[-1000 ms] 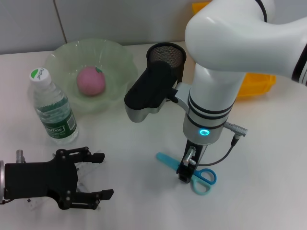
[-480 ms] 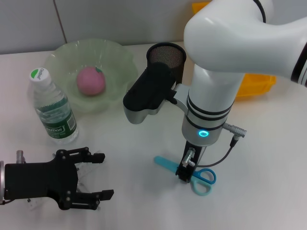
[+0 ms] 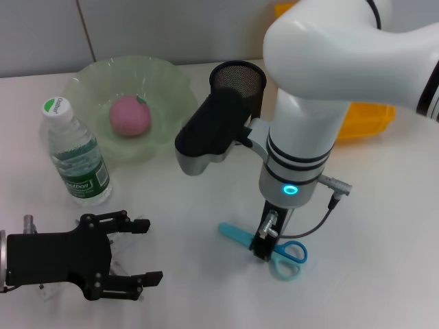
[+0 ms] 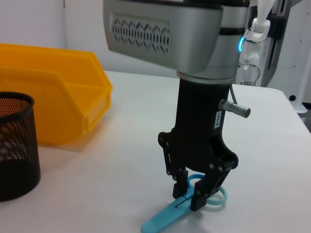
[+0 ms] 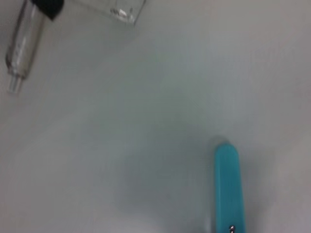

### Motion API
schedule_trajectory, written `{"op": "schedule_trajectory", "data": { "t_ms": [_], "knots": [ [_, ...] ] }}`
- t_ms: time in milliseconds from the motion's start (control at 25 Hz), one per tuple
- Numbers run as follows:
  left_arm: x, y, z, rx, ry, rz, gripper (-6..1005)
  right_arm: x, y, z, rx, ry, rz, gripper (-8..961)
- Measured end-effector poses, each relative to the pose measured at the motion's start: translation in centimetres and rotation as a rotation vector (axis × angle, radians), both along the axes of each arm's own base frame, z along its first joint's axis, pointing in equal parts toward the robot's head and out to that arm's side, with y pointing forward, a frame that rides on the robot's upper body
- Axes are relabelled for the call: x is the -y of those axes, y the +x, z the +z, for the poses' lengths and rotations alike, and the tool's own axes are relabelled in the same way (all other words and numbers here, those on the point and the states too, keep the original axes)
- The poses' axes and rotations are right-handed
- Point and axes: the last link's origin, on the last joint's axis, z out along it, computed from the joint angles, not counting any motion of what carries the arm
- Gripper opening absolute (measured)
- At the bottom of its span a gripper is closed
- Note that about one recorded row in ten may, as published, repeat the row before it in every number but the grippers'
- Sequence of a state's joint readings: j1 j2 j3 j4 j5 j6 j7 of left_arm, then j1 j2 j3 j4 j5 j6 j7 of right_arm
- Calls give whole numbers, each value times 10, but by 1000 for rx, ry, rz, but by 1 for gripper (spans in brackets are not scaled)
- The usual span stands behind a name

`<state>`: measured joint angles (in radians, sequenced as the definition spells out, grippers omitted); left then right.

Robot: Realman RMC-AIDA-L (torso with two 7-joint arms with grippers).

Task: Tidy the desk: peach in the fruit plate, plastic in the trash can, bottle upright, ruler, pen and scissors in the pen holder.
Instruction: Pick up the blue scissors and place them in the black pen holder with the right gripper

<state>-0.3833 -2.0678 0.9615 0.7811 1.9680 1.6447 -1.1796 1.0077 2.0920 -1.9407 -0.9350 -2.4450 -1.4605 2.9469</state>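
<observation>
Head view shows the right gripper [image 3: 261, 248] pointing straight down at the scissors [image 3: 264, 242], which lie flat on the white table [image 3: 384, 226] in the near middle, blue blade cover to the left and ring handles to the right. From the left wrist view the fingers [image 4: 181, 185] stand on either side of the scissors near the pivot, pinching them, tips at the table surface. Far from the scissors stands the black mesh pen holder [image 3: 238, 85], with the yellow trash can [image 3: 367, 120] to its right, partly hidden by the arm. On the far left, the peach [image 3: 130, 115] sits inside the pale-green fruit plate [image 3: 93, 79]. Just nearer, at the left, the bottle [image 3: 74, 155] stands upright. At the near left, the left gripper [image 3: 134, 251] hovers low over the table with its fingers spread apart, holding nothing.
</observation>
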Motion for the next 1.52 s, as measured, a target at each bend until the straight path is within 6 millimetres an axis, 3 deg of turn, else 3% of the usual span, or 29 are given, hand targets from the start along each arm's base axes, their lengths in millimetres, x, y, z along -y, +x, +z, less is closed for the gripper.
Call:
{"op": "schedule_trajectory", "data": {
  "t_ms": [800,1200,1520],
  "knots": [
    [0,-1,1,5,5,6,820,-24,-14,39,-69,106,24,227],
    [-2,3,1,32,21,11,818,-42,-23,73,-32,198,199,227],
    [-4,4,2,55,39,20,817,-54,-41,94,22,269,418,227]
  ]
}}
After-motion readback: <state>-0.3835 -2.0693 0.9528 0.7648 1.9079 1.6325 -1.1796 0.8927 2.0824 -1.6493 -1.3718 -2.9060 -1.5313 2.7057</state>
